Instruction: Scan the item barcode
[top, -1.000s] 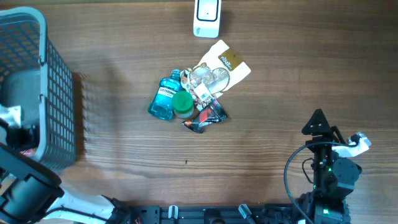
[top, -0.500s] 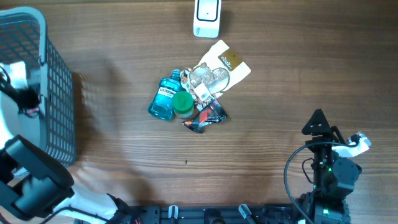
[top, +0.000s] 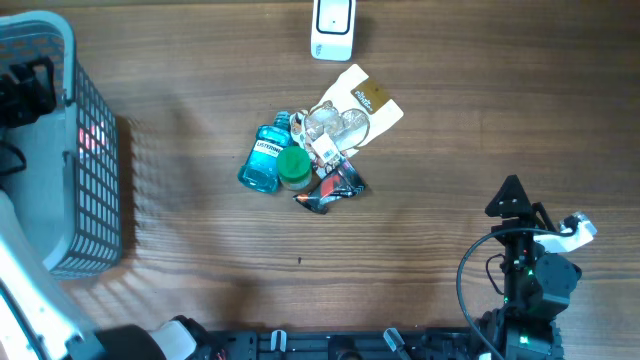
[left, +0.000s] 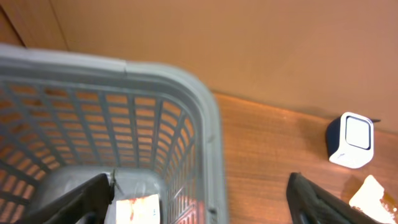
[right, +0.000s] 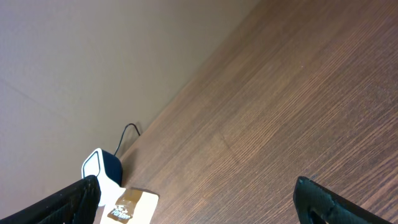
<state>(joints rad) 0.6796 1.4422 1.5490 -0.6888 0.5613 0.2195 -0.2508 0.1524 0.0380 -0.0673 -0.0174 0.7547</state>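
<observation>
My left gripper (left: 199, 182) hangs over the grey basket (left: 205, 118) with its fingers spread wide and nothing between them. Directly below, a red-and-white labelled item (left: 134, 208) lies on the basket floor, which I take to be the bin for goods already dealt with. The rest wait in a pile (top: 330, 130) at the middle of the table (top: 480, 110): a blue bottle (top: 263, 160) touches a green-capped jar (top: 293, 168), and a brown card packet (top: 365, 98) lies nearest the white scanner (top: 333, 28), so each has only a short trip to its window. My right gripper (right: 198, 182) sits parked by the front edge, fingers wide and empty, well apart from the pile, I judge to leave the left arm room.
</observation>
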